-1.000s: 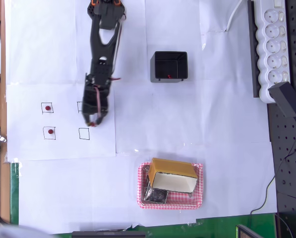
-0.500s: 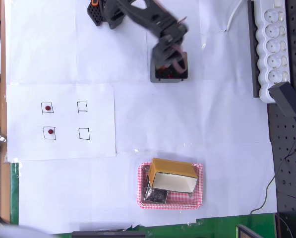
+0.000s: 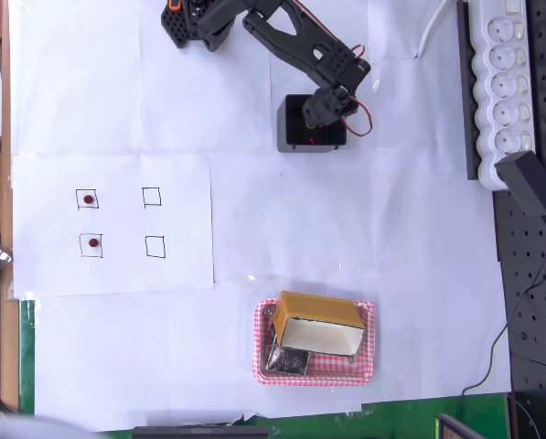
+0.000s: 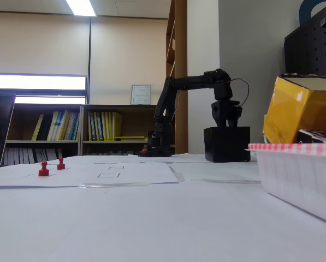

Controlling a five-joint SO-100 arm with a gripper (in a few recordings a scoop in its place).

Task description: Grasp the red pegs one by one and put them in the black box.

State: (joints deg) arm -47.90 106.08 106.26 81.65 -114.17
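The gripper (image 3: 323,112) hangs directly over the black box (image 3: 311,125), near the box's upper right part in the overhead view; in the fixed view its tip (image 4: 226,121) sits just above the box rim (image 4: 226,144). Whether the jaws are spread or pressed together cannot be told, nor whether a peg is between them. A red speck (image 3: 311,141) shows on the box floor, judged to be a peg already delivered.

Two red pegs remain on the paper sheet: one (image 3: 89,198) and another (image 3: 92,242), each inside a drawn square, one below the other. Both stand upright (image 4: 43,170), (image 4: 60,164). The two squares beside them (image 3: 152,196), (image 3: 155,245) are vacant.

Governing relation: the pegs lie well apart from the gripper, far to the left and lower in the overhead view. The upper peg is judged marginally nearer to the arm's base (image 3: 186,16)
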